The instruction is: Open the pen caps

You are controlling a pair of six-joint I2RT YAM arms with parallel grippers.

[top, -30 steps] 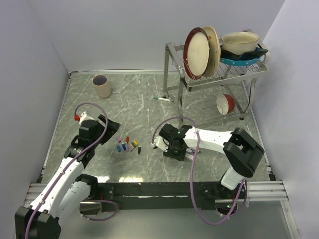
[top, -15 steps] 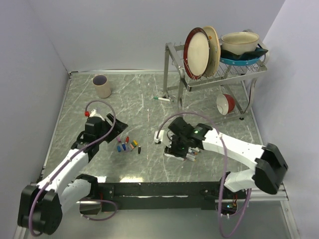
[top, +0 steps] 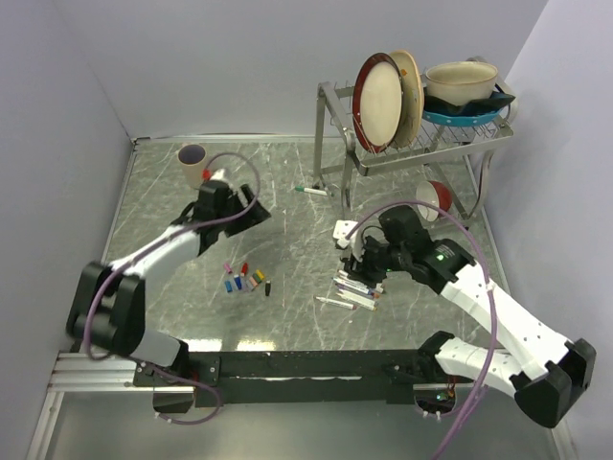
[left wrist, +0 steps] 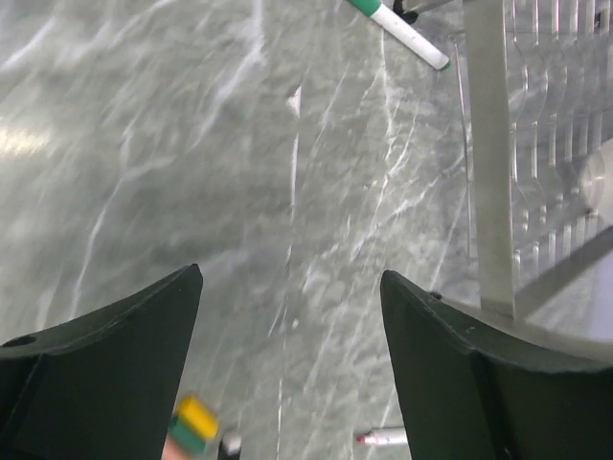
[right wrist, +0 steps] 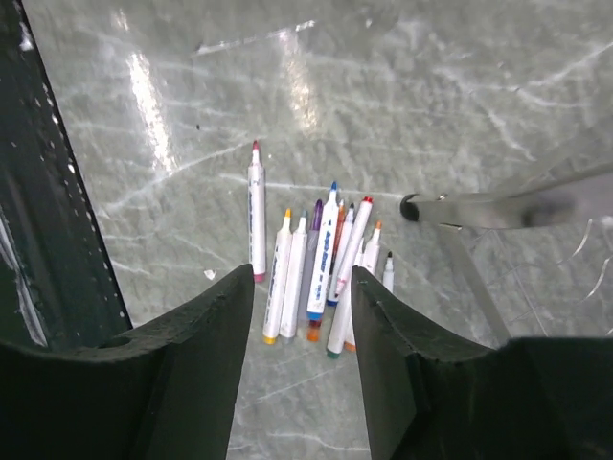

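Note:
Several loose pen caps (top: 245,279) in mixed colours lie in a small cluster left of centre on the table. One yellow and green cap (left wrist: 194,423) shows at the bottom edge of the left wrist view. A row of several uncapped white pens (top: 351,291) lies right of centre, and also shows in the right wrist view (right wrist: 316,264). One pen with a green cap (top: 311,191) lies by the rack leg; it is at the top of the left wrist view (left wrist: 397,24). My left gripper (top: 253,213) (left wrist: 289,278) is open and empty, above the table between the caps and the green pen. My right gripper (top: 356,266) (right wrist: 302,273) is open and empty, high above the uncapped pens.
A metal dish rack (top: 337,144) with plates and bowls stands at the back right; its leg (left wrist: 488,163) and foot (right wrist: 414,206) are near both grippers. A red bowl (top: 436,199) sits under it. A beige cup (top: 195,165) stands at the back left.
My left arm has swung away from the caps toward the back middle of the table. My right arm has moved up, uncovering the row of pens.

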